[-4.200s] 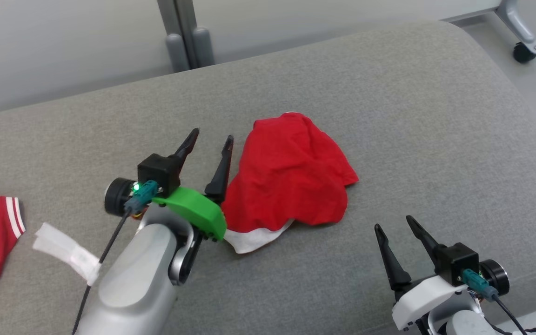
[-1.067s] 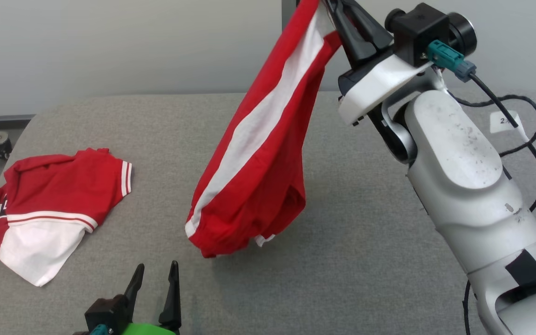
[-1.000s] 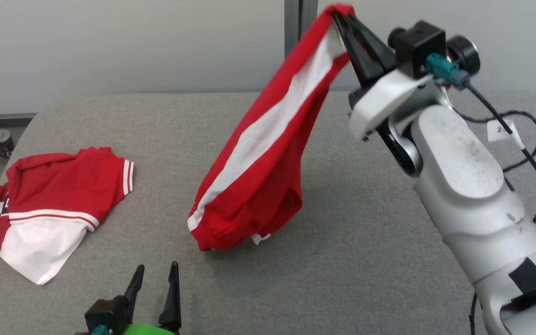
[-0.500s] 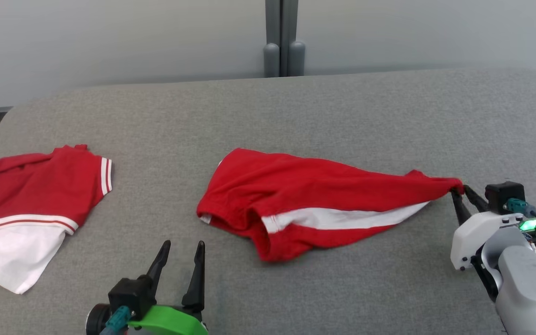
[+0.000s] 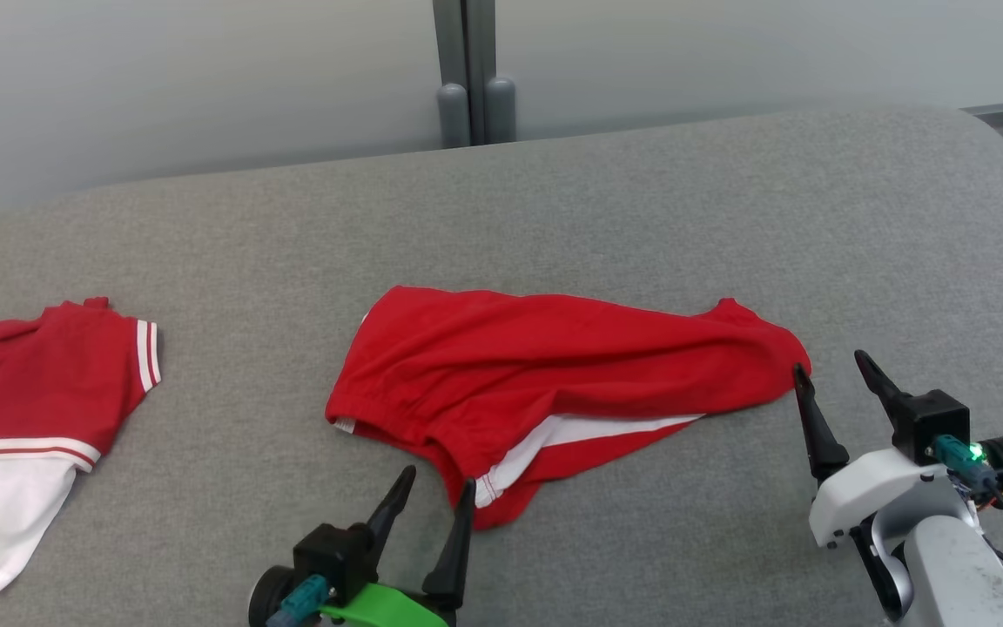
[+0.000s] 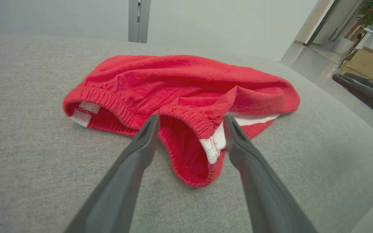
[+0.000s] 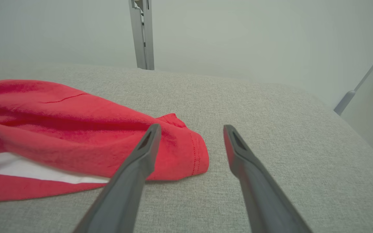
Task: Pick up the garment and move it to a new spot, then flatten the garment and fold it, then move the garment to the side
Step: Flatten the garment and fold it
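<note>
Two pairs of jaws, and both stand spread, pinching nothing. In the head view, the garment (image 5: 554, 366), red shorts with a white stripe, lies about the middle of the grey padded surface (image 5: 641, 200), somewhat nearer its front edge. My left gripper (image 5: 439, 477) points at its gathered end; my right gripper (image 5: 830, 363) is just beside its other end. A second red and white garment (image 5: 40, 383) lies at the left edge, well apart.

In the left wrist view the elastic waistband (image 6: 186, 116) is bunched between my two prongs, perhaps touching one; I cannot be sure. The cloth looks light, soft and limp, so I judge it will sag and wrinkle when lifted. The waistband and the hem seem the best places to take hold.

In the right wrist view the hem corner (image 7: 186, 152) lies flat, just ahead of my jaws. The covering is rough fabric that may drag on the cloth. Behind stands a pale wall (image 7: 254, 38) with a grey post (image 7: 141, 32).
</note>
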Motion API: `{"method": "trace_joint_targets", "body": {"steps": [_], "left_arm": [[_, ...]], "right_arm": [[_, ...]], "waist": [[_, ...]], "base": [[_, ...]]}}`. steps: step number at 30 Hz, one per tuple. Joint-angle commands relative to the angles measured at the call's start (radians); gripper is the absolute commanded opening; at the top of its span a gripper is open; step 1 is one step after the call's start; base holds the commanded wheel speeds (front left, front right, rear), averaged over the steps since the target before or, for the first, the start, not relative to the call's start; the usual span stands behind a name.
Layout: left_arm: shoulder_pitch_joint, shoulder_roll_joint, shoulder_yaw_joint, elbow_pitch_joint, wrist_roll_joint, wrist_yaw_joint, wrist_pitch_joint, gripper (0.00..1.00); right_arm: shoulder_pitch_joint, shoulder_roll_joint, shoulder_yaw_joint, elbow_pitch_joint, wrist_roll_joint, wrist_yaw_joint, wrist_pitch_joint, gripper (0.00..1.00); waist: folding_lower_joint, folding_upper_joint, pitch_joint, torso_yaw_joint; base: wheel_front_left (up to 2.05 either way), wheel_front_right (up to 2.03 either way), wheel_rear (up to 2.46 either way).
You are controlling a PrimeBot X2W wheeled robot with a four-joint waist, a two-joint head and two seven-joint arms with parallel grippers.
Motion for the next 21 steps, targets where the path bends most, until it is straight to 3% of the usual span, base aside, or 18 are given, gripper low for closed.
{"method": "trace_joint_targets", "body": {"steps": [1, 12, 13, 14, 15, 16, 21], "left_arm": [[-0.022, 0.004, -0.020, 0.014, -0.024, -0.003, 0.000, 1.00], [-0.085, 0.005, -0.108, 0.106, -0.182, -0.003, 0.001, 1.00], [-0.090, 0.005, -0.108, 0.111, -0.205, -0.003, 0.001, 0.92], [-0.096, 0.005, -0.104, 0.115, -0.218, -0.003, 0.001, 0.51], [-0.104, 0.005, -0.097, 0.118, -0.227, -0.003, 0.001, 0.20], [-0.107, 0.005, -0.095, 0.123, -0.232, -0.003, 0.001, 0.00], [-0.108, 0.007, -0.051, 0.127, -0.239, -0.003, 0.001, 0.00]], "right_arm": [[0.019, 0.002, -0.006, -0.011, -0.007, -0.001, -0.004, 1.00], [0.041, 0.030, -0.016, -0.046, -0.029, -0.001, -0.004, 1.00], [0.039, 0.032, -0.016, -0.046, -0.031, -0.001, -0.004, 1.00], [0.039, 0.033, -0.017, -0.046, -0.031, -0.001, -0.004, 1.00], [0.038, 0.034, -0.018, -0.045, -0.031, -0.001, -0.004, 1.00], [0.038, 0.035, -0.018, -0.044, -0.031, -0.001, -0.004, 1.00], [0.055, 0.041, -0.024, -0.031, -0.024, -0.001, -0.005, 1.00]], "waist": [[0.0000, -0.0001, 0.013, -0.011], [0.0000, -0.0001, 0.070, -0.048], [0.0000, -0.0001, 0.072, -0.048], [0.0000, -0.0001, 0.073, -0.048], [0.0000, -0.0001, 0.075, -0.047], [0.0000, -0.0001, 0.075, -0.045], [0.0000, -0.0001, 0.062, -0.029]], "base": [[0.00, 0.00, 0.00], [0.00, 0.00, 0.00], [0.00, 0.00, 0.00], [0.00, 0.00, 0.00], [0.00, 0.00, 0.00], [0.00, 0.00, 0.00], [0.00, 0.00, 0.00]]}}
